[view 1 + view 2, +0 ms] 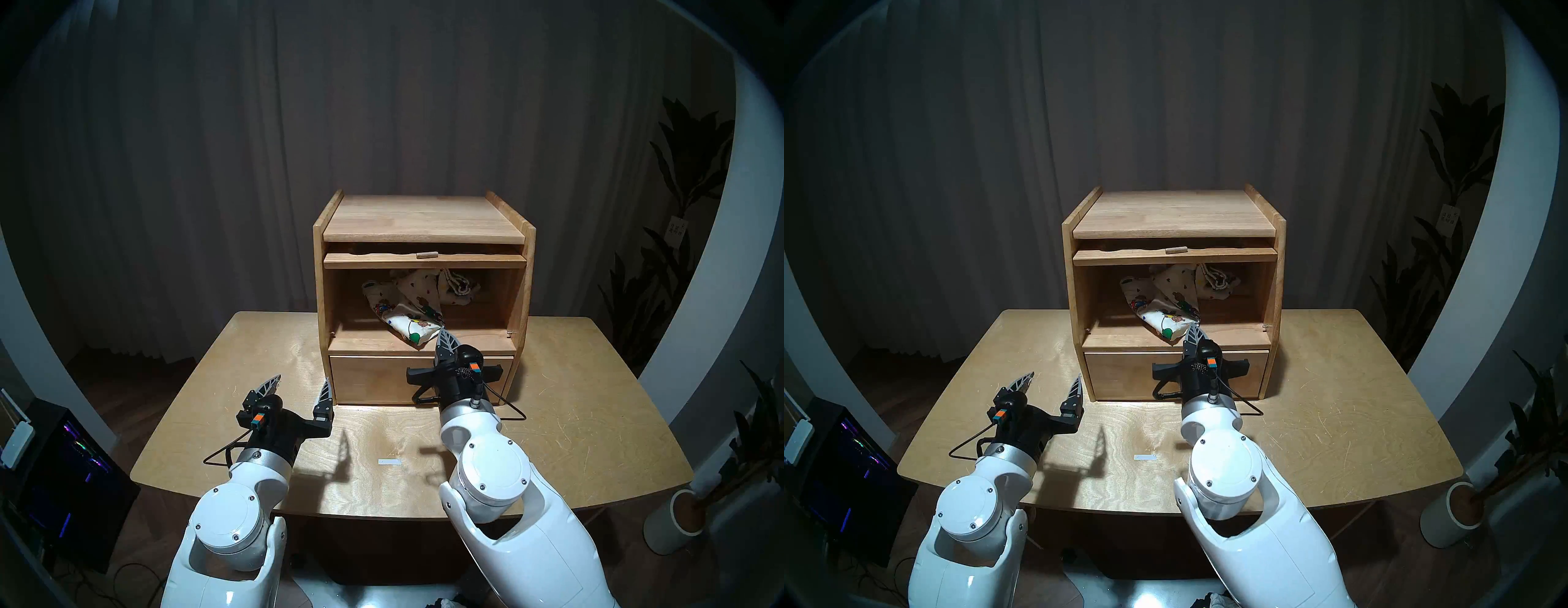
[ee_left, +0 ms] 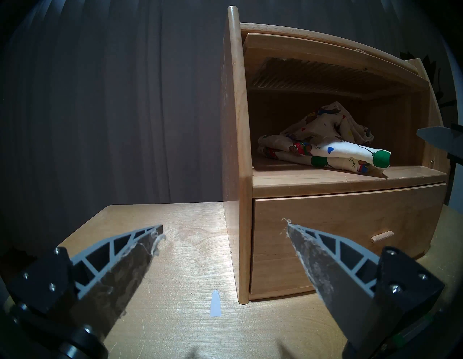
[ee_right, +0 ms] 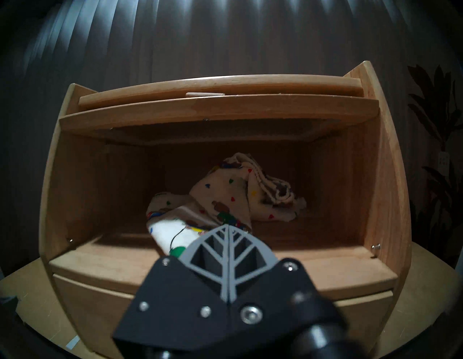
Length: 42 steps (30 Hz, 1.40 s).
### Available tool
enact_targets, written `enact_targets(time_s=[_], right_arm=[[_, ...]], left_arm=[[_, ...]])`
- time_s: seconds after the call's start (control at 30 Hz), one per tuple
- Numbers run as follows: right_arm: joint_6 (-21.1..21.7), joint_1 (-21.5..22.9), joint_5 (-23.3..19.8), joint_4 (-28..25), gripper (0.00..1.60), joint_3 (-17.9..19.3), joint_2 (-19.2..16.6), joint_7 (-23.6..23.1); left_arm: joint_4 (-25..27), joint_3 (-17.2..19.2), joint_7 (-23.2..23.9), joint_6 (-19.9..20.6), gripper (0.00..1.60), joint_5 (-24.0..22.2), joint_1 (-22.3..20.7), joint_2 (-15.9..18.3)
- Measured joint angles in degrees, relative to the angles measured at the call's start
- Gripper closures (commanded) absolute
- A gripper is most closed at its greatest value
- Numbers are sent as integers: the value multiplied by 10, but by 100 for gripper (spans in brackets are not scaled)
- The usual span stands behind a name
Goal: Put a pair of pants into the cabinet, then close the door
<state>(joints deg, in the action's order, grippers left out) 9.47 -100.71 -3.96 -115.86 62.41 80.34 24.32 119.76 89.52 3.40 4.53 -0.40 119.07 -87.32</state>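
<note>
Nearest the lens, my right gripper (image 3: pixel 228 227) has its two ribbed fingers pressed flat together, holding nothing, just in front of the cabinet (image 1: pixel 319 271) at the lip of the upper compartment. My left gripper (image 1: pixel 297 388) hangs with its jaws spread wide and empty over the table (image 1: pixel 572 403), near the cabinet's left front corner.

The pair of pants (image 1: pixel 409 308) lies crumpled inside that compartment, but one leg end with a green print reaches the front edge of the shelf (I judge it may even poke a little past the edge; the views disagree). The door (image 1: pixel 424 260) sits raised flat under the top board, its peg handle (image 1: pixel 425 255) facing me. Below, the drawer (image 2: pixel 338 225) is shut.

So the stowing looks nearly done and closing comes next. To do it well, I should first nudge that leg end deeper with my shut fingertips, so the flap cannot pinch cloth. Then I would reach up to the peg, draw the door out and let it swing down gently.
</note>
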Motion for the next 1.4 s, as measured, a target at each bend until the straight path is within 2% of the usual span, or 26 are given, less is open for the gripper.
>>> enact_targets(time_s=[0.37, 0.53, 0.67, 0.77, 0.93, 1.23, 1.4], right_arm=[[112, -26, -48, -73, 160, 3, -29, -36], [175, -11, -76, -100, 160, 22, -41, -61], [213, 8, -85, -102, 160, 38, -40, -78], [249, 28, -87, -89, 160, 52, -29, -94], [276, 56, -81, -34, 160, 56, -3, -110], [279, 110, -44, 42, 160, 61, 40, -128], [287, 135, -37, 42, 160, 53, 43, -137]], left_arm=[[5, 0, 0, 0, 0, 0, 0, 0], [9, 0, -1, 0, 0, 0, 0, -1], [11, 0, -2, 0, 0, 0, 1, -1], [13, 0, -3, 0, 0, 1, 1, -2], [15, 0, -6, 1, 0, 2, 2, -2], [16, -1, -9, 1, 0, 3, 2, -3], [17, -1, -11, 2, 0, 3, 2, -3]])
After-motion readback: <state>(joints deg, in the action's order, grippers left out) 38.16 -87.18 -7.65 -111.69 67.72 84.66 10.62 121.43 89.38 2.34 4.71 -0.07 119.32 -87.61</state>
